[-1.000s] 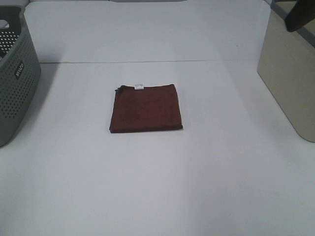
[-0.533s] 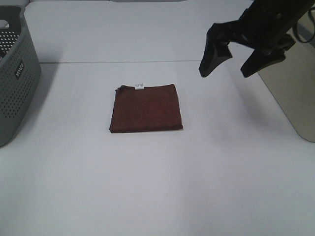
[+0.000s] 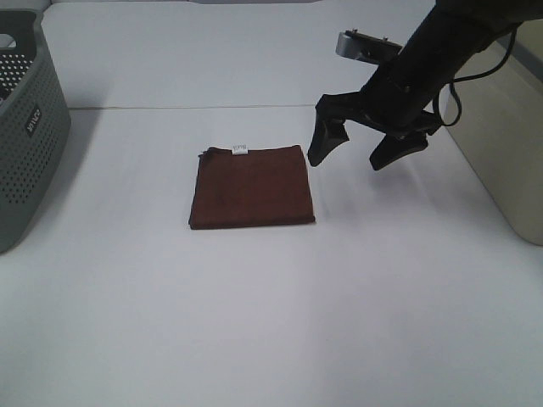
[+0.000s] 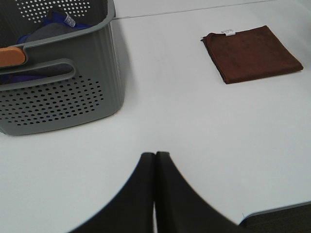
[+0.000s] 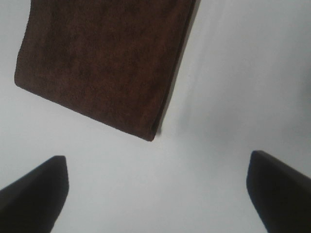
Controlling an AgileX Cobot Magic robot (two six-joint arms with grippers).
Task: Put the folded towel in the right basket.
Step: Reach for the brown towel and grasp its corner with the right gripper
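Observation:
The folded towel (image 3: 251, 186), a flat dark reddish-brown square with a small white tag on its far edge, lies on the white table in the middle. It also shows in the left wrist view (image 4: 250, 53) and the right wrist view (image 5: 104, 63). The right basket (image 3: 507, 136), beige and solid-walled, stands at the right edge. My right gripper (image 3: 356, 149) is open and empty, hovering just right of the towel's far right corner, between towel and basket. My left gripper (image 4: 155, 165) is shut and empty, out of the high view, near the table's front.
A grey perforated basket (image 3: 30, 127) stands at the left edge; the left wrist view (image 4: 58, 92) shows blue and grey cloth and an orange item inside it. The white table (image 3: 271, 322) stretches in front of the towel.
My right arm has come in from the upper right and lowered leftward to the towel's right side, jaws staying open. The towel has not moved.

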